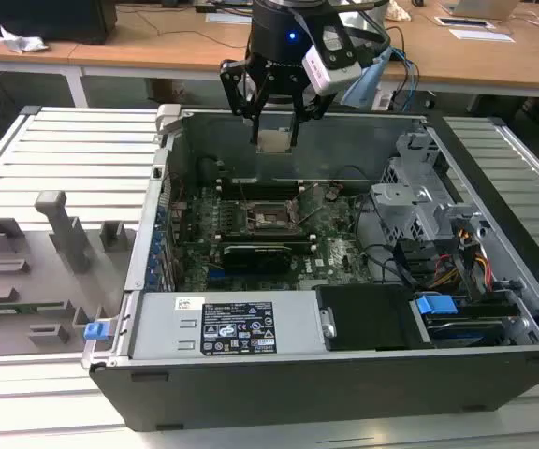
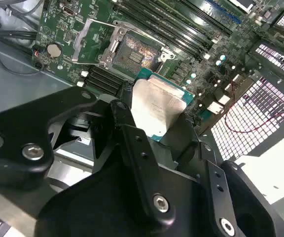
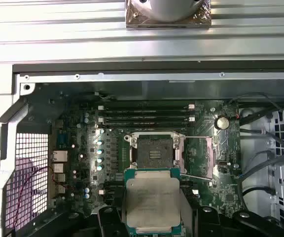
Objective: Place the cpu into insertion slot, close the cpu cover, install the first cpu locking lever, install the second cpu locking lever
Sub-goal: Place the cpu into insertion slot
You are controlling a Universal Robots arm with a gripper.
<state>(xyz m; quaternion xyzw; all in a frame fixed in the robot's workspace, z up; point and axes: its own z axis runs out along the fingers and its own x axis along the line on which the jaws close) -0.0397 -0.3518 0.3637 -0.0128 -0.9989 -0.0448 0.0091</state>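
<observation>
In the exterior view the black gripper (image 1: 276, 123) hangs above the square black insertion slot (image 1: 271, 220), jaws clamped on the flat, silver-topped square cpu (image 1: 274, 140). In the second wrist view the thin silver cpu cover (image 2: 81, 40) stands open beside the bare slot, so nothing is seated yet. In the first wrist view the cpu sits between the jaws, near the slot.

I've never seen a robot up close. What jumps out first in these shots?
The black gripper hangs over an open computer case in the exterior view, pinching the cpu, a pale silver square. Beyond the chip in the first wrist view, the insertion slot sits dark and bare on the green motherboard, with no chip in it yet.
</observation>
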